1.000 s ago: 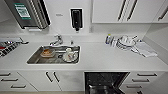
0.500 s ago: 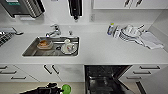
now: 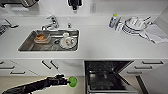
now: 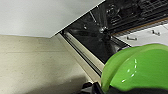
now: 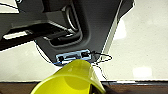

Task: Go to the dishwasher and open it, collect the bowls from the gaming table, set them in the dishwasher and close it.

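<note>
The dishwasher (image 3: pixel 110 75) stands open under the white counter, its dark inside and wire racks showing, and the left wrist view looks into it (image 4: pixel 100 37). My left gripper (image 3: pixel 65 80) reaches in from the lower left, shut on a green bowl (image 3: pixel 72 81) held just left of the dishwasher opening. That bowl (image 4: pixel 140 67) looms large in the left wrist view. A yellow bowl (image 5: pixel 72 80) sits in my right gripper (image 5: pixel 98 89), above the floor and the robot's dark base. The gaming table is out of view.
The steel sink (image 3: pixel 25 47) holds several dishes, with a tap (image 3: pixel 51 22) behind it. A bottle (image 3: pixel 113 20), stacked plates (image 3: pixel 135 25) and a cloth (image 3: pixel 156 32) sit on the counter at the right. White cabinet doors (image 3: pixel 50 66) and drawers (image 3: pixel 150 66) flank the dishwasher.
The camera has come closer to the counter. My left arm has come into view with the green bowl and moved right, toward the dishwasher opening.
</note>
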{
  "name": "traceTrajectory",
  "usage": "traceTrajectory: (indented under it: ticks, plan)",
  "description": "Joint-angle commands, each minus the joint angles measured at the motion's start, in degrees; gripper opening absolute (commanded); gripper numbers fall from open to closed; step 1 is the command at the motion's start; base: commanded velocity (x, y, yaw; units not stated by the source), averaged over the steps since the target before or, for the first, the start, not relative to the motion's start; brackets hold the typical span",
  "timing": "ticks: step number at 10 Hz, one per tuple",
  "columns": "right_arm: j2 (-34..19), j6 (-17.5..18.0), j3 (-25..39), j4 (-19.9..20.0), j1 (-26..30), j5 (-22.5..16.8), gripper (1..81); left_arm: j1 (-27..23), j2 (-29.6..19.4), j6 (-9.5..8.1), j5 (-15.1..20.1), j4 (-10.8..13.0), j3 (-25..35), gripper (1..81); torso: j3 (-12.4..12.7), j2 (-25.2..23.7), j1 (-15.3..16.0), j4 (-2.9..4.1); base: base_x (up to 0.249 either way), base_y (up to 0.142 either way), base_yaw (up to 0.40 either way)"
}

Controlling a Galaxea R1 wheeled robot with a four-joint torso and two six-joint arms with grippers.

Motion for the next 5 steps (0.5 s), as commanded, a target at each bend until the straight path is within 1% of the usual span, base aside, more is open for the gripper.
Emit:
traceTrajectory:
  ticks: [1, 2, 4, 5]
  plan:
    - [-0.8, 0.2, 0.9, -0.7, -1.1, -4.1, 1.0, -8.5, 1.6, -2.93, 0.8, 2.8, 0.2, 1.0, 0.0, 0.0, 0.0, 0.0, 0.0, 0.0, 0.0]
    - [-0.8, 0.2, 1.1, -0.7, -1.1, -4.1, 1.0, -9.6, 2.6, -4.05, 0.8, 4.1, 0.2, 1.0, 0.1, 0.0, 0.0, 0.0, 0.0, 0.0, 0.0]
    - [-0.9, 0.2, 1.3, -0.8, -1.1, -4.1, 1.0, -12.2, 6.9, -8.45, 0.8, 9.0, -2.2, 1.0, 0.1, 0.0, 0.0, 0.0, 0.0, 0.0, 0.0]
    - [-0.9, 0.2, 1.3, -0.8, -1.2, -4.1, 1.0, -13.7, 10.0, -10.31, 0.0, 11.0, -4.3, 1.0, 0.1, 0.0, 0.0, 0.0, 0.0, 0.0, 0.0]
